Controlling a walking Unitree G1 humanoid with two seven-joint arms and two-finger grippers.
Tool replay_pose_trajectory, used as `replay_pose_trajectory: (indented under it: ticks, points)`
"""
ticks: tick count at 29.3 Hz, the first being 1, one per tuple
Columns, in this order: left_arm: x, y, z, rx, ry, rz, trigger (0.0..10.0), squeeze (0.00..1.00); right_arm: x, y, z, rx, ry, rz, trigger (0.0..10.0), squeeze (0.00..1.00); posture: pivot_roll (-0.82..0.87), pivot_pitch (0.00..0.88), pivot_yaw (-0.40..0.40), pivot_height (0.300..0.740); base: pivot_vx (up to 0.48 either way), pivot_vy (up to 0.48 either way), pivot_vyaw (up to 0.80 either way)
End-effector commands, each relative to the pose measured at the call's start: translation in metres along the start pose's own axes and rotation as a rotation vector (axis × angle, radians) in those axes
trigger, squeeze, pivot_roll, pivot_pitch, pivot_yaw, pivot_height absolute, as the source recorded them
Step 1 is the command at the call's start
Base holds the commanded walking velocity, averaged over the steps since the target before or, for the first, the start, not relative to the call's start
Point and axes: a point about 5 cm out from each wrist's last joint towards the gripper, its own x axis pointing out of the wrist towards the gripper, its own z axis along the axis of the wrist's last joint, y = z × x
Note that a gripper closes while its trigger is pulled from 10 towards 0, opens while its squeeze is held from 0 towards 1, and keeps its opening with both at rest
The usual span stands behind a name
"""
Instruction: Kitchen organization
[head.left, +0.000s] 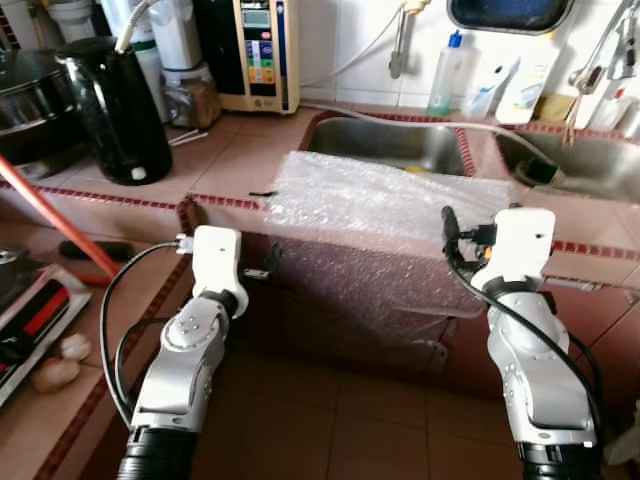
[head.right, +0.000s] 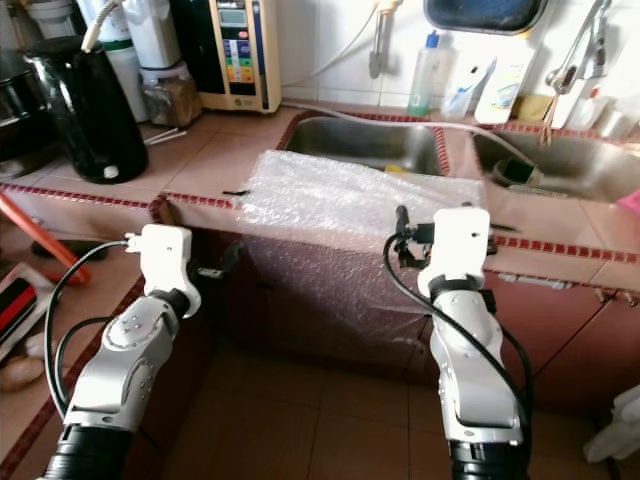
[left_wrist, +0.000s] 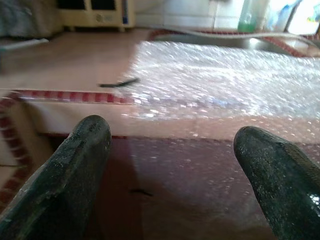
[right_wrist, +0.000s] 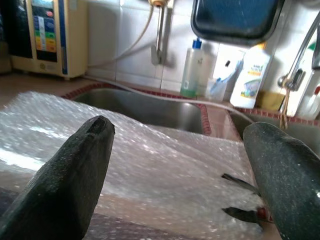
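A sheet of bubble wrap (head.left: 375, 200) lies on the tiled counter (head.left: 215, 160) in front of the sink (head.left: 385, 142) and hangs down over the counter's front edge. My left gripper (left_wrist: 171, 131) is open, just below the counter edge at the sheet's left side, holding nothing. My right gripper (right_wrist: 182, 126) is open too, at counter height in front of the sheet's right part, apart from the wrap (right_wrist: 150, 170). A small black strip (left_wrist: 117, 83) lies on the counter beside the sheet's left edge.
A black kettle (head.left: 115, 105) and a cream water machine (head.left: 258, 50) stand at the back left. Bottles (head.left: 447, 75) line the wall behind the sinks; a second basin (head.left: 580, 165) is at right. An orange pole (head.left: 50, 220) slants at left over a lower tiled ledge (head.left: 130, 310).
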Motion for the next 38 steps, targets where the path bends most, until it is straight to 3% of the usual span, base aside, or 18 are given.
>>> replay_pose_trajectory:
  ticks: [1,14,29,38]
  points:
    - [0.002,-0.005,0.002,-0.004,-0.005,-0.025,10.0,0.0,0.001,-0.001,0.0,-0.004,-0.001,-0.002,10.0,0.0,-0.05,0.0,0.022,0.74,0.0,-0.364,0.0]
    - [0.001,-0.006,-0.001,-0.007,0.006,-0.031,10.0,0.0,0.0,-0.001,-0.003,0.003,0.017,-0.004,10.0,0.0,-0.05,0.0,0.02,0.74,0.0,-0.365,0.0]
    - [0.001,-0.008,-0.002,-0.013,0.015,-0.046,10.0,0.0,-0.007,0.005,-0.017,0.012,0.067,0.016,10.0,0.0,-0.05,0.0,0.023,0.74,0.0,-0.347,-0.8]
    - [0.001,-0.007,-0.004,-0.016,0.024,-0.045,10.0,0.0,-0.008,0.006,-0.018,0.015,0.068,0.024,10.0,0.0,-0.06,0.0,0.024,0.74,0.0,-0.339,0.0]
